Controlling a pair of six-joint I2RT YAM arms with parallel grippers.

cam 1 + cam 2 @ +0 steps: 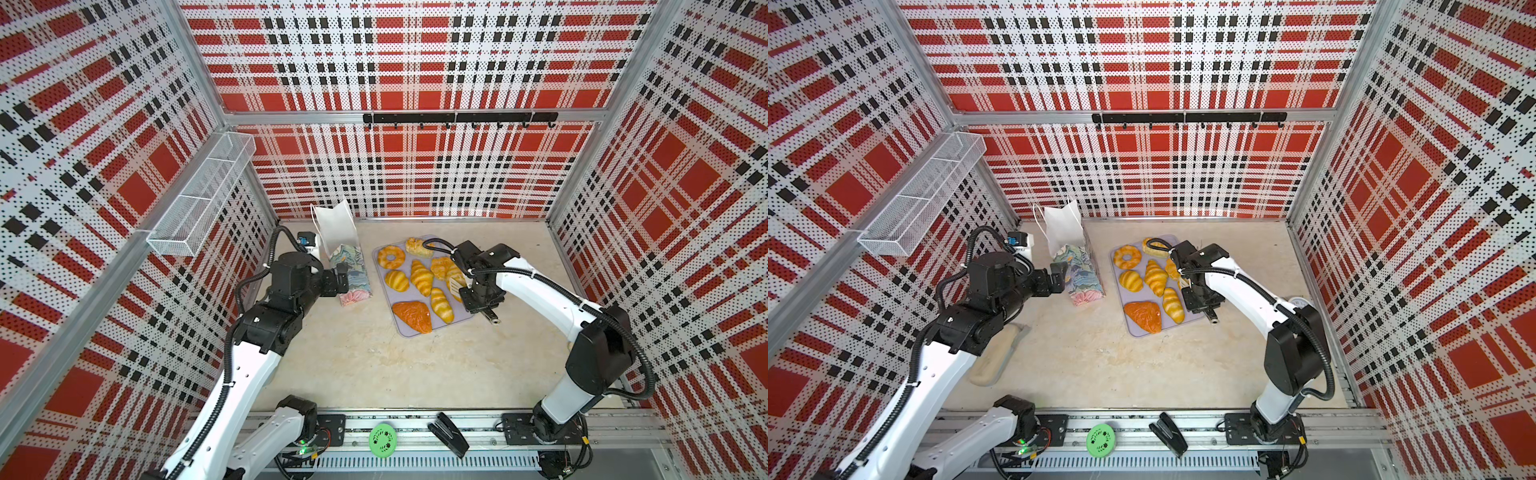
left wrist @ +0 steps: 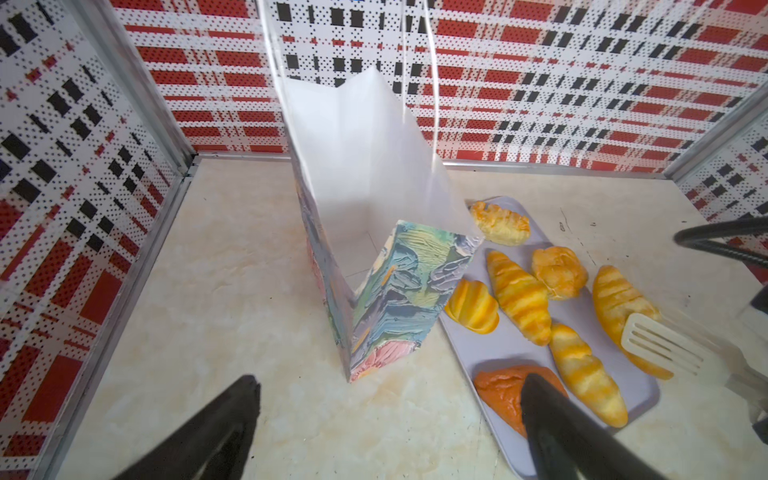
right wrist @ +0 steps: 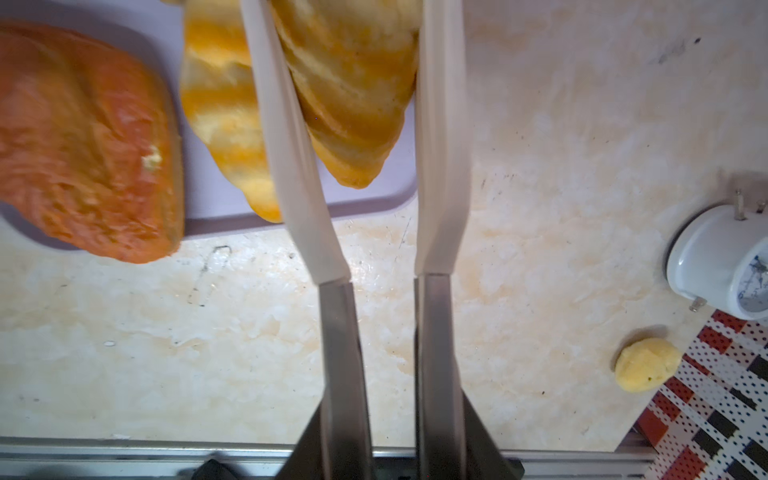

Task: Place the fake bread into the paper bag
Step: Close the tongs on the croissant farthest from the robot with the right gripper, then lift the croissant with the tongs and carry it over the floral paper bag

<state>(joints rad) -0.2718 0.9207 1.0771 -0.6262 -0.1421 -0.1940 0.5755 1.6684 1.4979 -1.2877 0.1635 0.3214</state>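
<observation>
The paper bag (image 1: 351,270) (image 1: 1077,270) stands upright on the pale tabletop (image 1: 374,365) near the back left corner. Its mouth is open and its white inner faces (image 2: 365,166) are turned toward the left wrist camera. The left gripper (image 1: 341,277) (image 2: 392,384) is held high above the table, short of the bag, with its jaws spread wide and nothing between them.

Just to the right of the bag lies a lilac tray (image 2: 494,351), and all the fake bread in view rests on it. In a top view there is a ring doughnut (image 1: 390,257) and a braided piece (image 1: 417,246) at the far edge. A round bun (image 1: 397,279) and two golden croissants (image 1: 422,276) (image 1: 441,304) fill the middle, and a darker orange-brown triangle (image 1: 413,316) lies at the near edge.

The right gripper (image 1: 480,297) hovers over the tray's right side, clamped on the metal handles of a pair of white-tipped tongs (image 3: 440,166) (image 2: 660,345). The two blades straddle another croissant (image 3: 353,83) (image 2: 615,299) that lies at the tray's right edge. Whether they squeeze it or have raised it off the tray cannot be told.

A small white clock (image 3: 723,262) and a yellow lump (image 3: 646,363) lie apart by the right wall.
</observation>
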